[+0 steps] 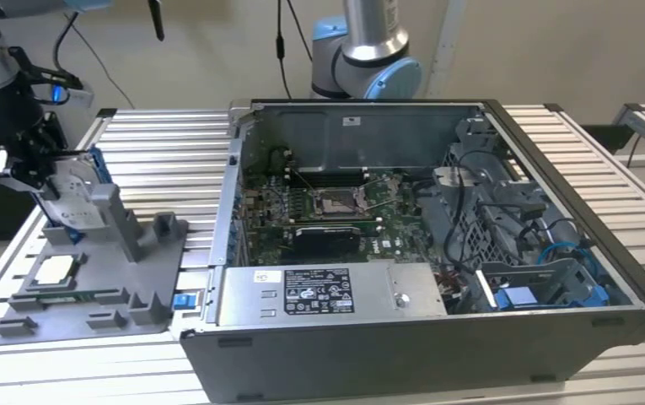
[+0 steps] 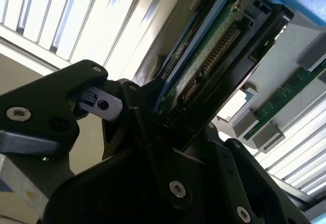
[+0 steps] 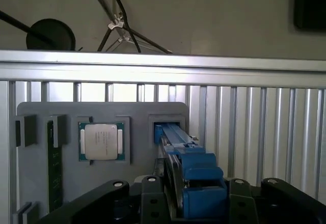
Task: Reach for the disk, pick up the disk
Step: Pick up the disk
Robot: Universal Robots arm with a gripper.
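The slatted table [image 1: 164, 139] holds a gray tray [image 1: 131, 287]. The disk [image 3: 175, 140] stands upright in its slot. My tool [image 3: 196, 201] squeezes it. I should lift straight up, slowly.

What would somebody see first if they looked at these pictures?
The big open computer case, its green motherboard showing, in the middle of the exterior view. At that view's left, the robot's pincer straddles the disk, which stands on edge in a grey holder tray, with a square processor chip lying nearby.
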